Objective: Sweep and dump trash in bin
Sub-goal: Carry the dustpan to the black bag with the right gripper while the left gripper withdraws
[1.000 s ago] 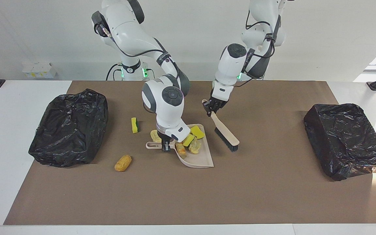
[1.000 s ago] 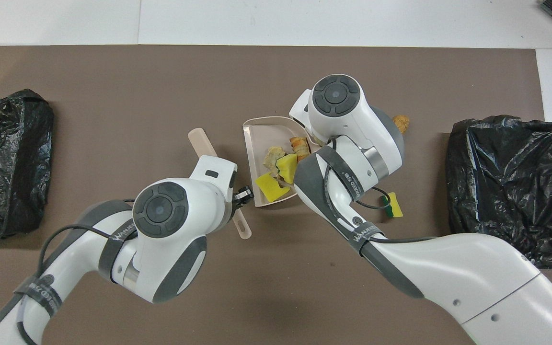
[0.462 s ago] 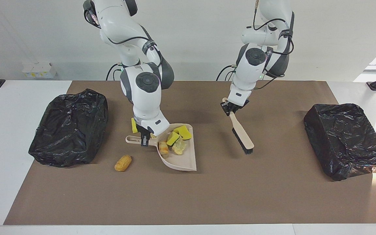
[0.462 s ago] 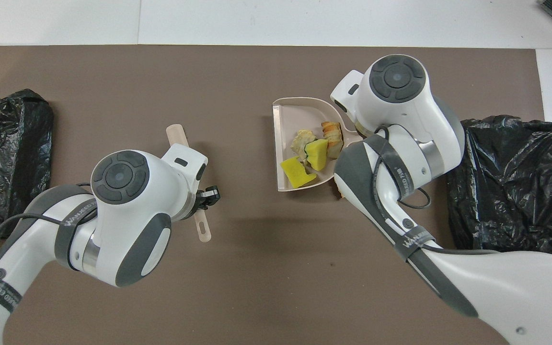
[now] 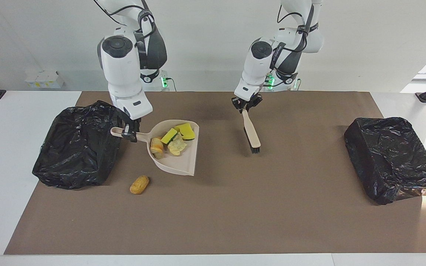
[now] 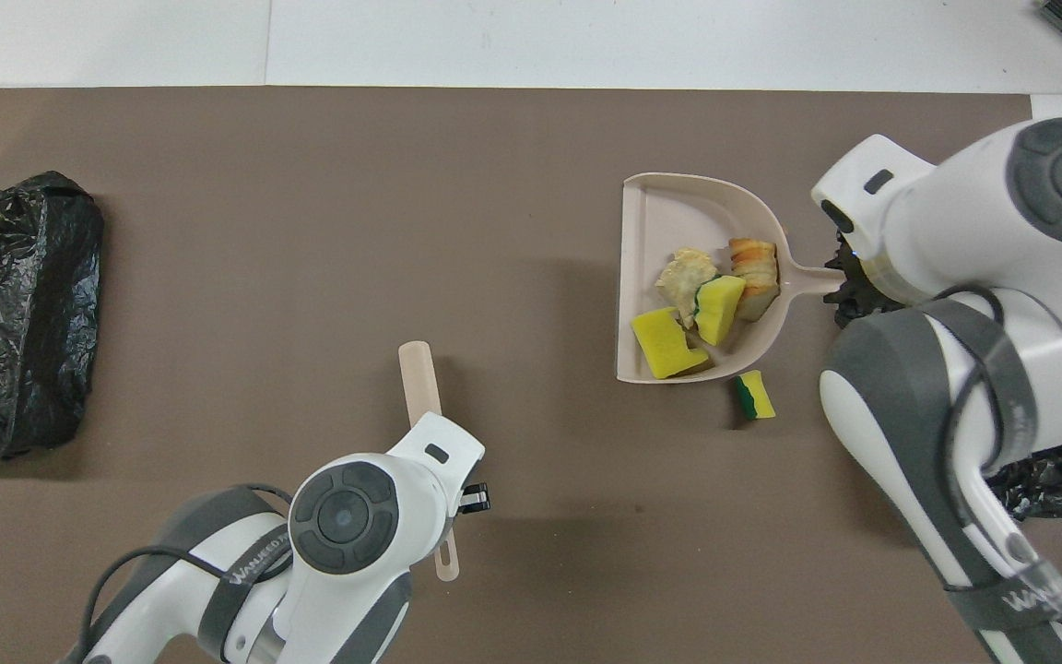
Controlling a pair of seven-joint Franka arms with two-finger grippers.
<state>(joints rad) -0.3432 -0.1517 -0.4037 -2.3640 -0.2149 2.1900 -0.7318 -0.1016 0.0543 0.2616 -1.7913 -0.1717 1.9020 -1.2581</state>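
Right claw (image 5: 129,130) clamped on dustpan (image 5: 183,162) handle; trash (image 5: 171,141) in pan (left claw (image 5: 245,107) grips brush (image 5: 252,133)).

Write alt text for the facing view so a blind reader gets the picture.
The right end effector holds a beige dustpan loaded with yellow and tan scraps in the air beside a black-lined bin. The left end effector holds a brush bristles-down over the brown mat. An orange lump lies on the mat.

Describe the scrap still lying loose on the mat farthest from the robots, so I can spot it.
Start at the black-lined bin at the right arm's end. Beside its corner farthest from the robots lies an orange lump, alone on the brown mat. It's crumbly and bread-like, not a yellow sponge.
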